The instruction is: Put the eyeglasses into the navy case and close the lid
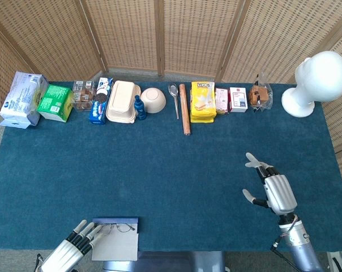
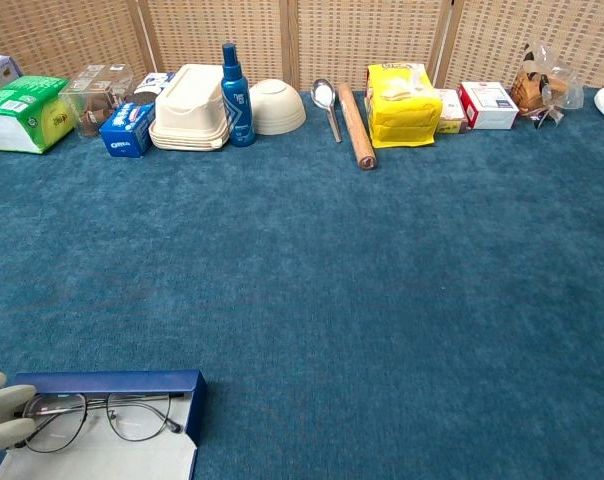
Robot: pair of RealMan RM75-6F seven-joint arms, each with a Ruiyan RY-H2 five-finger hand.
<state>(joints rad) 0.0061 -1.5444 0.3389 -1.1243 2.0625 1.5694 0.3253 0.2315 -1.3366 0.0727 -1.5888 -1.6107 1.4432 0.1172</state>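
The navy case (image 2: 102, 420) lies open at the near edge of the blue tabletop (image 1: 159, 164), its lid flat toward the robot. The eyeglasses (image 2: 97, 415) rest inside the case, along its far wall, lenses side by side.

The left hand (image 1: 75, 249) sits just left of the case, its fingers (image 2: 2, 408) stretched out and slightly apart, their tips at the case's left end beside the left lens; whether they touch it I cannot tell. It holds nothing.

The right hand (image 1: 273, 190) hangs well to the right of the case, over bare tabletop, fingers spread wide and empty.

Far beyond the case, a row of things lines the back edge: a blue bottle (image 2: 232, 82), a bowl (image 2: 276, 106), a yellow packet (image 2: 403, 103).
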